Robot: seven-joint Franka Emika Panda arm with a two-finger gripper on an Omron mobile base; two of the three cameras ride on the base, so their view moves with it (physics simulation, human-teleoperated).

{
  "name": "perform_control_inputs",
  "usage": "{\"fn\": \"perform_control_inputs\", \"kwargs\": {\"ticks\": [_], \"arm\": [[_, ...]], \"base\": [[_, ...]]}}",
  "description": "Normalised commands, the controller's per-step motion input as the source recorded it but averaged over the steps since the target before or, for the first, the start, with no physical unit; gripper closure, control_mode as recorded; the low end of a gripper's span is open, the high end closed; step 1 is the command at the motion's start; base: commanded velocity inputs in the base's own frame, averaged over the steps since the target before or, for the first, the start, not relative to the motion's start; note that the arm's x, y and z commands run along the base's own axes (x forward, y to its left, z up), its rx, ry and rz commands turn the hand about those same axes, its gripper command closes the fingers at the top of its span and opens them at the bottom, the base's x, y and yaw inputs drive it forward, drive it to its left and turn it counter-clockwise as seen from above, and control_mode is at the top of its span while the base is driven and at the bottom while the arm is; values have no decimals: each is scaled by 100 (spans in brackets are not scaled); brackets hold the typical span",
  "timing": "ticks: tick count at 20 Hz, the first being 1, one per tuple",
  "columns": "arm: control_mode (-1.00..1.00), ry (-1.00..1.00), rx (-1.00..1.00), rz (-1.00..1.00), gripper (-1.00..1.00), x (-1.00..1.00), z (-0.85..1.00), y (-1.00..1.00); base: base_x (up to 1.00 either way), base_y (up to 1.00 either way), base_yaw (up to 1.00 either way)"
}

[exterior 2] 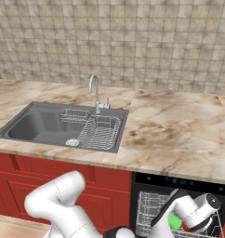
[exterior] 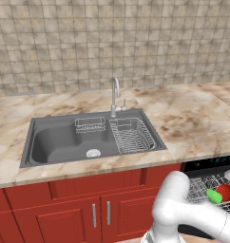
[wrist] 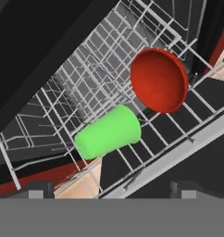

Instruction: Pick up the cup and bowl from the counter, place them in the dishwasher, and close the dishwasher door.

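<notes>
The green cup (wrist: 108,132) lies on its side on the white wire rack (wrist: 63,83) of the open dishwasher (exterior 2: 179,181). The red bowl (wrist: 159,79) rests tilted on the same rack, close beside the cup. My gripper (wrist: 111,190) hovers just above them, open, with nothing between its fingers. From the base, the cup (exterior: 213,195) and bowl (exterior: 225,191) show in the rack below the counter (exterior: 193,118), and my white hand (exterior 2: 203,208) hangs over the bowl. I cannot make out the dishwasher door.
A grey sink (exterior: 64,140) with a faucet (exterior: 115,95) and a wire drying rack (exterior: 131,135) sits in the counter to the left. Red cabinets with silver handles (exterior: 94,214) stand below it. My arm's elbow (exterior: 176,204) is in front of the cabinets.
</notes>
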Motion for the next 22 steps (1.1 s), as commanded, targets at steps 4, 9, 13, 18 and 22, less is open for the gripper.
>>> {"fn": "perform_control_inputs", "kwargs": {"ticks": [4,9,13,18,22], "arm": [[-100,0,0,-1,-100,0,-11,22],[-100,0,0,-1,-100,0,-16,19],[-100,0,0,0,-100,0,-14,20],[-100,0,0,-2,-100,-2,-9,11],[-100,-4,0,-3,-100,-24,0,0]], "base": [[0,0,0],[0,0,0],[0,0,0],[0,0,0],[0,0,0]]}}
